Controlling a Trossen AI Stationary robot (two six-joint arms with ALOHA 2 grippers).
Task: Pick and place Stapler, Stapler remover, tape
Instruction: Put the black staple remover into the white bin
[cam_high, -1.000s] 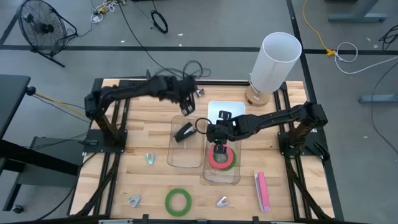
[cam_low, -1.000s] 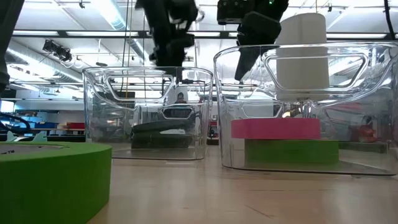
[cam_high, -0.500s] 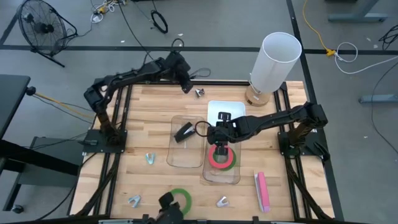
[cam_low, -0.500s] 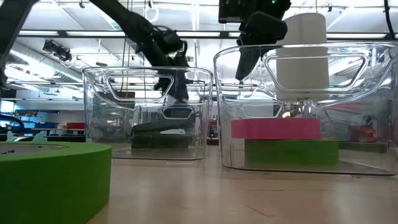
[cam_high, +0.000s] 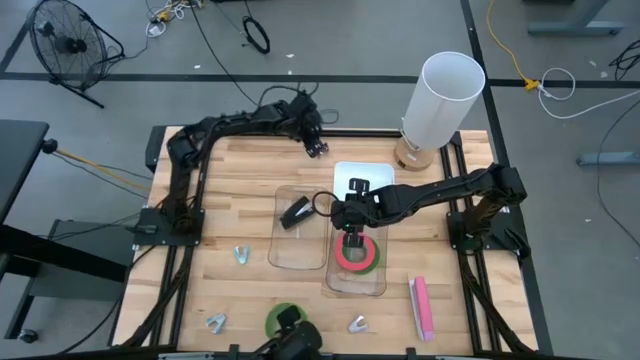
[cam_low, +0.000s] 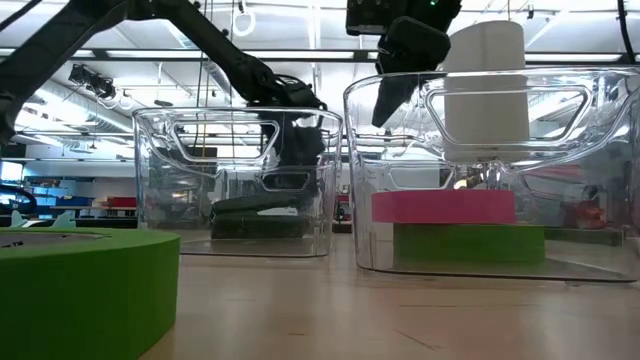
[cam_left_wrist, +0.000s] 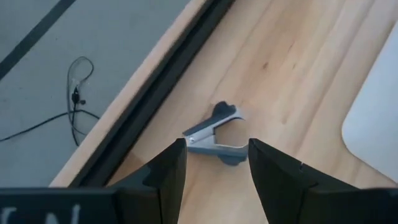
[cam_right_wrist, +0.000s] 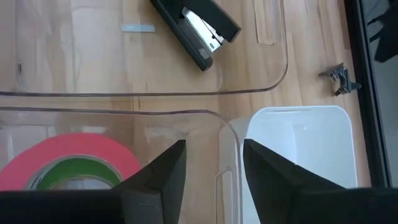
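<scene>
Since a moment ago the left arm has swung away from the bins to the table's far edge, and its left gripper (cam_left_wrist: 212, 163) now hangs low over a small grey metal staple remover (cam_left_wrist: 214, 135) lying on the wood just inside the black frame rail. Its fingers stand apart on either side of the remover without touching it, grasping nothing.

From the left side of the light wooden table (cam_high: 220, 215), two more grey staple removers lie on the bare wood, one (cam_high: 241, 255) beside the left bin and one (cam_high: 216, 322) nearer the front edge. A green ring of tape (cam_high: 272, 320) sits at the front, partly hidden by something dark. A clear plastic bin (cam_high: 300, 263) holds a black stapler (cam_high: 296, 212) lying flat on its floor. A flat white lid (cam_high: 366, 171) lies behind the bins.

Just right of that, a second clear plastic bin (cam_high: 372, 288) holds a red-pink tape ring (cam_high: 345, 258) stacked on a green tape ring (cam_high: 372, 263). The right gripper (cam_high: 352, 238) hovers above that bin's rim, fingers apart and empty. Another grey staple remover (cam_high: 357, 323) lies in front of this bin, and a pink bar-shaped stapler (cam_high: 421, 306) lies to its right. A tall white cylinder (cam_high: 441, 98) stands on a wooden base at the far right corner.
</scene>
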